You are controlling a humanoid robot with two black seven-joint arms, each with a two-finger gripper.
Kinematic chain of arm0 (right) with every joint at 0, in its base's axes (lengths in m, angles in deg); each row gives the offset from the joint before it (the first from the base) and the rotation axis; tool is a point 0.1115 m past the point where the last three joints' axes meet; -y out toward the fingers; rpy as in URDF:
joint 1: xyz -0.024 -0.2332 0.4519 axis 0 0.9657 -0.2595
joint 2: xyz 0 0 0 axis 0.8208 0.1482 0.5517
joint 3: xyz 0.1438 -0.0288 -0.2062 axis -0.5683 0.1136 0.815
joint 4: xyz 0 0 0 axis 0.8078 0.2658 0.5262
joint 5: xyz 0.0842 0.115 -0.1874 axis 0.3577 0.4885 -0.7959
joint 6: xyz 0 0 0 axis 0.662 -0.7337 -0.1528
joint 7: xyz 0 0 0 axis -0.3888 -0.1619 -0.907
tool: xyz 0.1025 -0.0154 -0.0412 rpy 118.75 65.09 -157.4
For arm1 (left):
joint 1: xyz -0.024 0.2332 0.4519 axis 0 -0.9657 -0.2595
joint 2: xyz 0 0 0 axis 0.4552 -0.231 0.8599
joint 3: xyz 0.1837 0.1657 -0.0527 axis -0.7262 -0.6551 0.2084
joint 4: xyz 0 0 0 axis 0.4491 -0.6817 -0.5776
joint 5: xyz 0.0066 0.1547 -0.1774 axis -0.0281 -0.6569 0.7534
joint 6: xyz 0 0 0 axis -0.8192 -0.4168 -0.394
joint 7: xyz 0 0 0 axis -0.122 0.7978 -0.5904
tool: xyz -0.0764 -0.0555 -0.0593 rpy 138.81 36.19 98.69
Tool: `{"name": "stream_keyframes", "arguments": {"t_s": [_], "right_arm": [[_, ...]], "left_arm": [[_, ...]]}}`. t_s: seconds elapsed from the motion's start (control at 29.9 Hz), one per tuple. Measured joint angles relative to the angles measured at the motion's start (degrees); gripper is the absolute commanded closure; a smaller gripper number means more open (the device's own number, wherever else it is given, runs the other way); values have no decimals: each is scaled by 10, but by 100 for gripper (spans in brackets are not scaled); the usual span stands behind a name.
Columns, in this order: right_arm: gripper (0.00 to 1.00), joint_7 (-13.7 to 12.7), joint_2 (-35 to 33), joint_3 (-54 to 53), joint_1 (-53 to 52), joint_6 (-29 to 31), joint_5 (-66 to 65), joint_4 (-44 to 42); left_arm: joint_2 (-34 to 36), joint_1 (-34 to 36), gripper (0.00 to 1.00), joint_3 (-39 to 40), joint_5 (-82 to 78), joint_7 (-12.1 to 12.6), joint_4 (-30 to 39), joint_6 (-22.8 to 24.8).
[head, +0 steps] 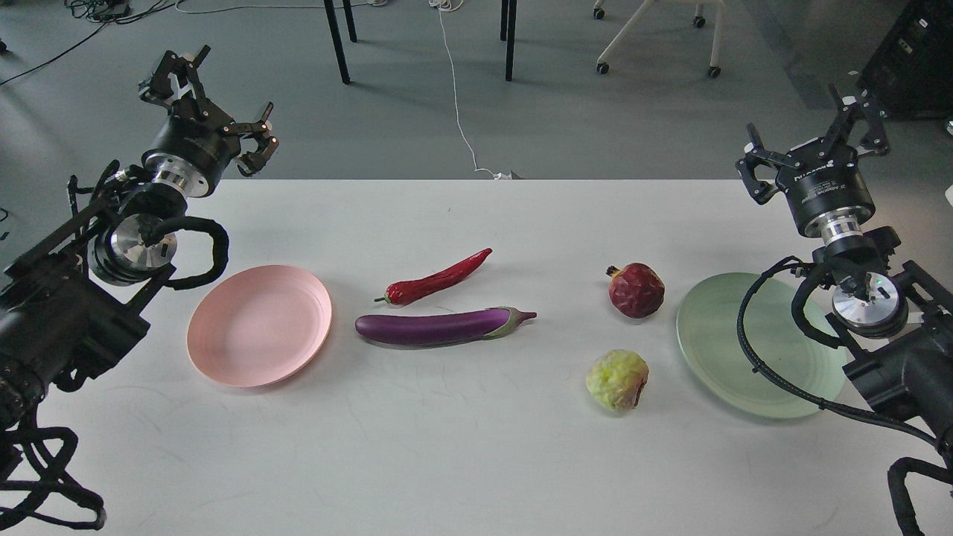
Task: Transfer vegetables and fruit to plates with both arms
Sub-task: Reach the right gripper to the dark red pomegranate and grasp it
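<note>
While nothing is sitting on a plate yet, I am holding the left tool [216,112] and the right tool [815,145] raised over the bench's [476,461] far corners, both spread wide and empty. The pink plate [259,325] is lying toward the left edge, nearest the eggplant [439,327] and chili [439,280]; the green plate [722,342] is lying toward the right edge, nearest the pomegranate [636,289] and yellow-green fruit [616,380], probably one pair per arm.

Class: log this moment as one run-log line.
left gripper open, empty | right gripper open, empty | pink plate, green plate bare | produce on table
</note>
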Motion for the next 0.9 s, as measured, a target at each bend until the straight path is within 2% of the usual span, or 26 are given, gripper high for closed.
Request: {"name": "stream_keyframes", "arguments": {"t_s": [0.1,0.2,0.3,0.43,0.64,0.9], "right_arm": [[1,0,0,11,-10,0,0,-2],[1,2,-10,41,-35,0,-1,-4],[1,3,-45,104,-84,0,-2,-4],[1,3,-91,267,-182,0,-6,0],[1,-3,-97,542,-338,0,-32,13],[1,-7,-86,758,-473,0,-250,89]], "left_arm": [[0,0,2,1,1,-4,0,1],[0,-1,2,1,4,-18,0,4],[2,-2,2,2,5,-27,0,16],[6,-2,2,2,5,-28,1,25],[8,-3,2,2,6,-29,1,26],[16,-8,2,2,6,-26,2,27]]}}
